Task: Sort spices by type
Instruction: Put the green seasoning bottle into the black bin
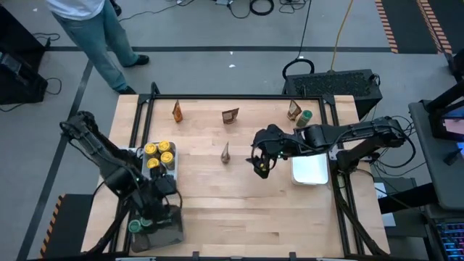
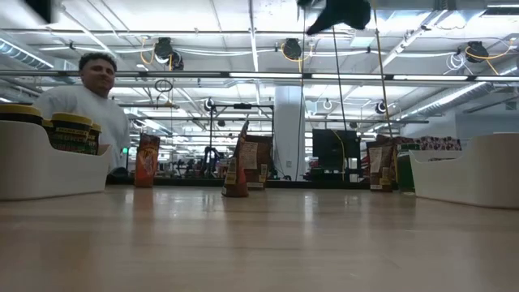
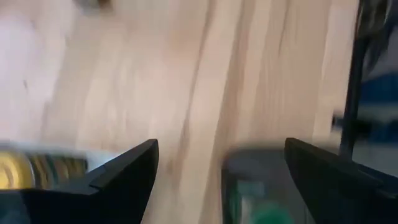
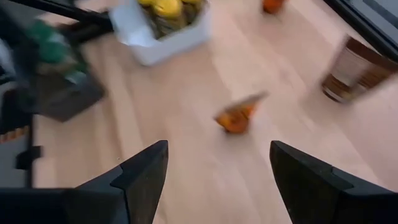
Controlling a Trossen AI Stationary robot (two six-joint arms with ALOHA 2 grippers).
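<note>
Nearest, at the table's near-left corner: dark grey tray (image 1: 168, 230) holding green-lidded jars (image 1: 135, 226), left gripper (image 1: 161, 190) above, fingers spread, empty. Beside it, white tray (image 1: 171, 168) with yellow-lidded jars (image 1: 158, 154). Mid-table, one upright packet (image 1: 225, 153), edge-on, tip towards the far side. Right gripper (image 1: 259, 165) spread near empty white tray (image 1: 310, 171).

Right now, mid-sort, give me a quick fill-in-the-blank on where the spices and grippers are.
1. The white tray by the left arm holds jars with ____ lids.
2. The dark tray holds a jar with a ____ lid.
3. The white tray by the right arm holds ____ spices.
4. The right gripper, jaws ____, hovers near the middle packet.

Missing: yellow; green; no; open
</note>
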